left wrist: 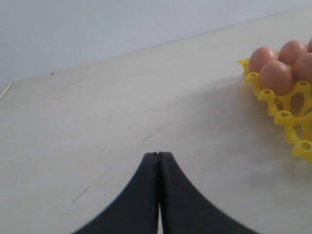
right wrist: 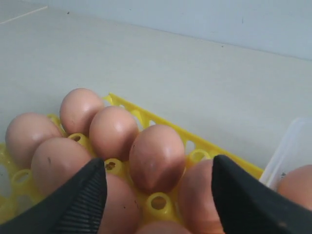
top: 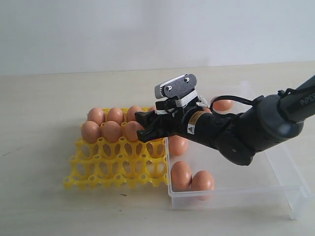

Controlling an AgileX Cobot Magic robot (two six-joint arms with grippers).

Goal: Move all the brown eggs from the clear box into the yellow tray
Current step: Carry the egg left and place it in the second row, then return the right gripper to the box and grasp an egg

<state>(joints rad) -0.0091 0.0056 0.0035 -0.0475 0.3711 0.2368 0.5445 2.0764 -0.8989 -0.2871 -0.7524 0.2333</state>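
The yellow tray [top: 118, 158] lies left of the clear box [top: 231, 196]. Several brown eggs [top: 111, 131] fill the tray's two back rows; its front cups are bare. More brown eggs [top: 180, 175] lie in the box. My right gripper [top: 145, 132] reaches across from the box side to the tray's second row. In the right wrist view it [right wrist: 158, 165] stands open, its fingers [right wrist: 87, 200] wide apart over the tray [right wrist: 229, 157], with seated eggs [right wrist: 157, 158] between and beside them and nothing gripped. My left gripper [left wrist: 158, 155] is shut and empty over bare table.
The right arm [top: 246, 132] stretches low over the box's left part. The box corner [right wrist: 292, 146] shows beside the tray's edge. In the left wrist view the tray [left wrist: 287, 122] with eggs [left wrist: 275, 77] sits off to one side.
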